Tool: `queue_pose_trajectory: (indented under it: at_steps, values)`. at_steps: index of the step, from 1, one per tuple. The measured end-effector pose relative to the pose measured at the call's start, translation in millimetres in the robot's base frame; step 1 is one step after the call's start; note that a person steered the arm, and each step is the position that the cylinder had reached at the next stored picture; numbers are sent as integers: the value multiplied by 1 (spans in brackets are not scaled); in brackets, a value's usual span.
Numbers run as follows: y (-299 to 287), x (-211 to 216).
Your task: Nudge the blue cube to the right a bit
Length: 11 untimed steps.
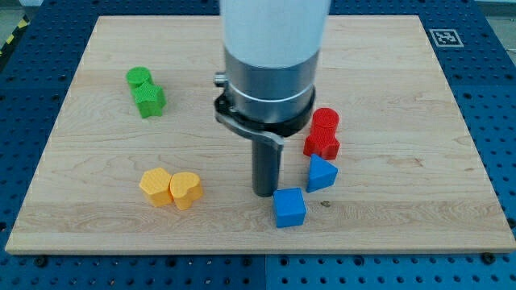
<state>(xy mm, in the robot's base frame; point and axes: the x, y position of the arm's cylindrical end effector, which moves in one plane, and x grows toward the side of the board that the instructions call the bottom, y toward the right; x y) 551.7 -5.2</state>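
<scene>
my tip point(265, 193) | just upper-left of blue cube point(289, 208) (contact unclear)

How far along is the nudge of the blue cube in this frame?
Done: my tip has been brought to the blue cube, standing just off its upper-left corner.
In hand: lining up; whether they touch cannot be told.
Left: the rightward push itself. The cube lies below the other blue block, and the board to the cube's right is bare.
</scene>
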Motion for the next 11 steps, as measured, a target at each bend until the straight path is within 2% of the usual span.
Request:
queue_pose_trajectory:
  at_steps: [4, 5, 6, 7, 8, 10, 11]
  values:
    - [-26, 15]
    - [-26, 47]
    - [-17, 51]
    - [-11, 17]
    - [11, 19]
    - [9, 53]
    - [28, 51]
